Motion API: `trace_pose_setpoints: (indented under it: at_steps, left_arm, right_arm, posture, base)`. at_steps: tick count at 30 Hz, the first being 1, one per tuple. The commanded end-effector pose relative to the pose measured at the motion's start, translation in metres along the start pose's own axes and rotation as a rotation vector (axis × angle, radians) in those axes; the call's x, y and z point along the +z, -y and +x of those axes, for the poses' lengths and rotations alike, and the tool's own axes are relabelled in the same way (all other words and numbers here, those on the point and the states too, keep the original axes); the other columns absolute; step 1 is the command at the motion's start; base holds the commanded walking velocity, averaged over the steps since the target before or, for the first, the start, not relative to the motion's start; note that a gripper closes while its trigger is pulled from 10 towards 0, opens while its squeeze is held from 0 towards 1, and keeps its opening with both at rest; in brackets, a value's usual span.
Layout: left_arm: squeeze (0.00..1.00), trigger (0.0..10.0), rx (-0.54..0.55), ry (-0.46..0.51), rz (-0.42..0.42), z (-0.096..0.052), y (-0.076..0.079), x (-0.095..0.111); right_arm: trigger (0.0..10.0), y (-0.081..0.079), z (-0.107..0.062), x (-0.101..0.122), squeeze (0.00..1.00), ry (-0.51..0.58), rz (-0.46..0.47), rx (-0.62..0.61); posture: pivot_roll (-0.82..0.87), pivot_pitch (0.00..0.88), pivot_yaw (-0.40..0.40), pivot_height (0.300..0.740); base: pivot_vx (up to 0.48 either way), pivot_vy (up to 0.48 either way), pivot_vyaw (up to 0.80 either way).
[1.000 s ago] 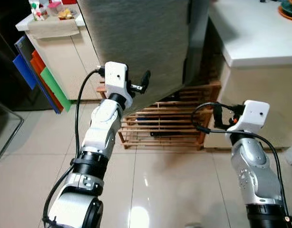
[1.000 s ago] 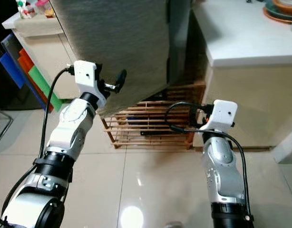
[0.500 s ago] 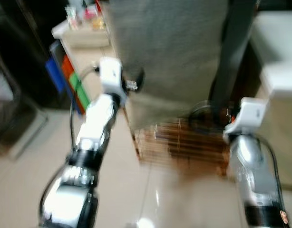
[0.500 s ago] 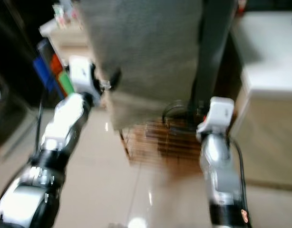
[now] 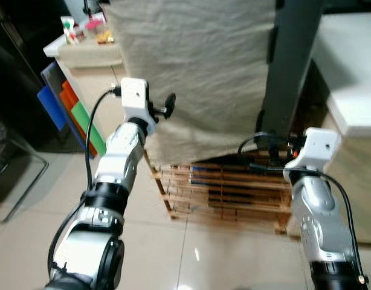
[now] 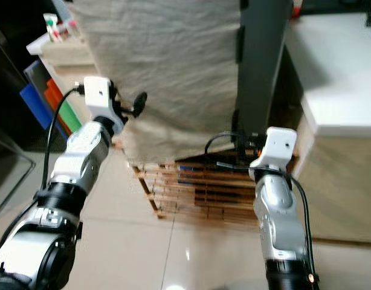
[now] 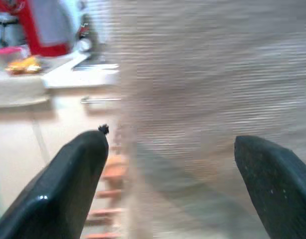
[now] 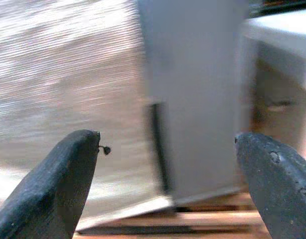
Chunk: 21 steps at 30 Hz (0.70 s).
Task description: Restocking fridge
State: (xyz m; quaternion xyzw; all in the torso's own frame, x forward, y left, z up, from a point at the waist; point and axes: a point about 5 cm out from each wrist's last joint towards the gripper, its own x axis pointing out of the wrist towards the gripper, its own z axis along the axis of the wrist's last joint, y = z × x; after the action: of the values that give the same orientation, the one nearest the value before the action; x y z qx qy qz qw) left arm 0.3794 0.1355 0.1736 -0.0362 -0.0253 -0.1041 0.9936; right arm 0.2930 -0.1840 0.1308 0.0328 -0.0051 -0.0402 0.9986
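both arms up, nothing held, facing the covered fridge
we keep left gripper [image 7: 175, 184] and right gripper [image 8: 168, 186] spread wide and empty, likely ready for a handle. fridge [image 5: 291, 66] stands just ahead on a wooden pallet [image 5: 228, 193], dark grey side bare, beige cloth [image 5: 191, 66] draped over its front.
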Motion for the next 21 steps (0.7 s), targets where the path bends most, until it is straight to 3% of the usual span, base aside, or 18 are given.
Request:
trace_pose_setpoints:
  at_steps: [1, 6, 8, 10, 13, 15, 16, 21]
  left_arm:
    - [0.0, 10.0, 0.037, -0.017, -0.012, 0.0, -0.011, -0.001]
    - [0.0, 10.0, 0.044, -0.003, 0.005, 0.001, -0.014, 0.001]
    - [0.0, 10.0, 0.027, 0.011, 0.067, 0.001, -0.01, 0.004]
    - [0.0, 10.0, 0.0, 0.027, 0.075, 0.0, -0.005, 0.005]
    - [0.0, 10.0, -0.07, 0.081, 0.053, -0.003, 0.006, 0.01]
    - [0.0, 10.0, -0.207, 0.152, 0.063, -0.014, 0.026, 0.018]
    - [0.0, 10.0, -0.344, 0.172, 0.016, -0.029, 0.042, 0.022]
    - [0.0, 10.0, -0.41, 0.181, -0.007, -0.038, 0.052, 0.023]
  right_arm:
    - [10.0, -0.009, 0.0, 0.002, 0.0, 0.007, 0.0, 0.041]
    - [10.0, -0.01, 0.0, 0.002, 0.0, 0.008, 0.002, 0.043]
    - [10.0, -0.01, 0.0, 0.002, 0.0, 0.009, 0.004, 0.043]
    - [10.0, -0.01, 0.0, 0.002, 0.0, 0.011, 0.004, 0.044]
    - [10.0, -0.011, 0.0, 0.003, 0.0, 0.015, 0.002, 0.047]
    - [10.0, -0.011, -0.001, 0.003, 0.0, 0.017, -0.005, 0.047]
    - [10.0, -0.01, -0.002, 0.003, 0.0, 0.017, -0.011, 0.049]
    - [10.0, -0.01, -0.001, 0.002, 0.0, 0.015, -0.011, 0.051]
  posture:
    - [-0.22, 0.0, 0.136, 0.74]
    - [-0.22, 0.0, 0.137, 0.74]
    - [-0.22, 0.0, 0.138, 0.74]
    - [-0.22, 0.0, 0.138, 0.74]
    - [-0.22, 0.0, 0.139, 0.74]
    - [-0.22, 0.0, 0.139, 0.74]
    - [-0.21, 0.0, 0.138, 0.74]
    - [-0.2, 0.0, 0.133, 0.74]
  base:
    - [0.431, 0.0, 0.0]
    - [0.431, 0.0, 0.0]
    - [0.266, 0.0, 0.0]
    - [0.0, 0.0, 0.0]
    - [0.0, 0.0, 0.0]
    - [0.0, 0.0, 0.0]
    - [0.0, 0.0, 0.0]
    - [0.0, 0.274, 0.0]
